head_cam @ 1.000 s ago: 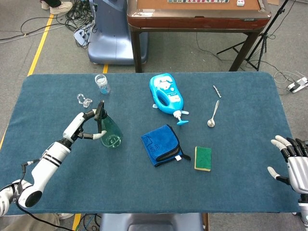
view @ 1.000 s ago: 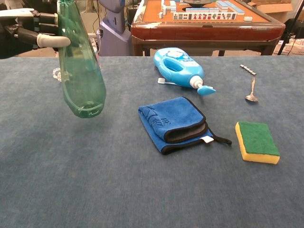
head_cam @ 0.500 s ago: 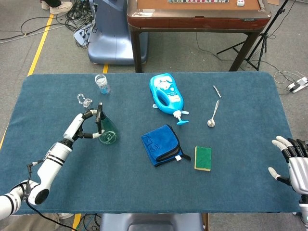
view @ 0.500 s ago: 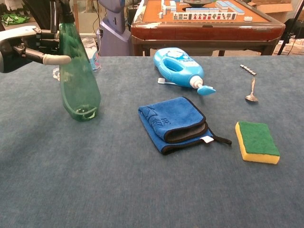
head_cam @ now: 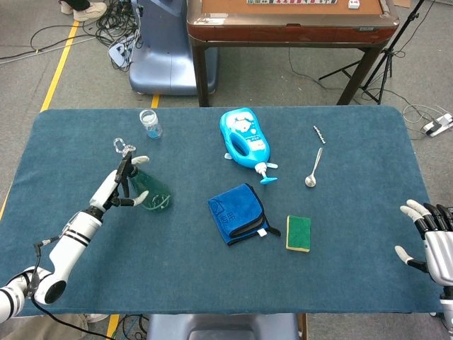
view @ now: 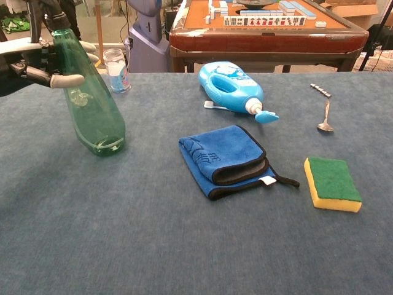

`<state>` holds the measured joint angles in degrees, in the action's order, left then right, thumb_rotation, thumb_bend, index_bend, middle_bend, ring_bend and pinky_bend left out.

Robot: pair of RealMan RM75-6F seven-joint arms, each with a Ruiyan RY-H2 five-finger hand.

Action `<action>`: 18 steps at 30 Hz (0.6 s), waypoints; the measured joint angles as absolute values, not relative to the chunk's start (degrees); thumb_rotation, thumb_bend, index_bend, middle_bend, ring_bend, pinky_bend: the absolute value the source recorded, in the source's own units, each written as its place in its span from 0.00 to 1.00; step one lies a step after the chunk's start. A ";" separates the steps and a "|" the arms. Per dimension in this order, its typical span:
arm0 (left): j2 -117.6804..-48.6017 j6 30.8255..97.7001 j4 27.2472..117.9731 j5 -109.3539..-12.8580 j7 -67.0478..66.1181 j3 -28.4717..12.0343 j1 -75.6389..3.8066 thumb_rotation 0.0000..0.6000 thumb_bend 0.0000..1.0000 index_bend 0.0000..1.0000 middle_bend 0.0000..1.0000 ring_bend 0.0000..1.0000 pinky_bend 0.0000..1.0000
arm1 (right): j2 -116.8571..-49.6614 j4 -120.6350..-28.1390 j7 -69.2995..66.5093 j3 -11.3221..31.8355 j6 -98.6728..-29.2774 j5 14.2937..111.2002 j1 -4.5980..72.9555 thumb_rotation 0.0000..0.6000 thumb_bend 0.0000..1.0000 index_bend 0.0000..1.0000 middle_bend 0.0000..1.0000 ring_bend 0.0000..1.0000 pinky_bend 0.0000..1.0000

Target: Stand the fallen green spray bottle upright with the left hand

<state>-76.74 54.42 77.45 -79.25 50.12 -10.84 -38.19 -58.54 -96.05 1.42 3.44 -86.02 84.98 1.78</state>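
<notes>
1. Your left hand [view: 37, 58] grips the green spray bottle [view: 89, 104] near its neck, fingers wrapped around it.
2. The bottle's base sits on the blue table [view: 184, 246], but the body leans, top tilted toward your left arm.
3. Just behind it stands a small clear jar [view: 115, 61]; the folded blue cloth [view: 224, 160] lies well apart.
4. Your right hand [head_cam: 432, 237] hovers above the table's edge, fingers apart, holding nothing.

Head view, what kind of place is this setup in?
Probably a lab or workshop rather than a home: a blue-covered table stands on a grey floor with yellow tape, loose cables and a tripod. A mahjong table stands behind.
</notes>
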 measured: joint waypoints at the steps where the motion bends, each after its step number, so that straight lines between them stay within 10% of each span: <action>1: -76.54 54.42 77.64 -79.31 50.17 -10.81 -38.13 1.00 0.36 0.10 0.10 0.01 0.00 | -58.56 -96.05 1.39 3.45 -86.04 84.99 1.77 1.00 0.18 0.21 0.16 0.09 0.09; 18: -72.95 56.31 80.43 -81.01 44.95 -8.88 -36.06 1.00 0.36 0.07 0.06 0.00 0.00 | -58.64 -95.58 0.78 3.59 -85.89 85.00 1.89 1.00 0.18 0.21 0.16 0.09 0.09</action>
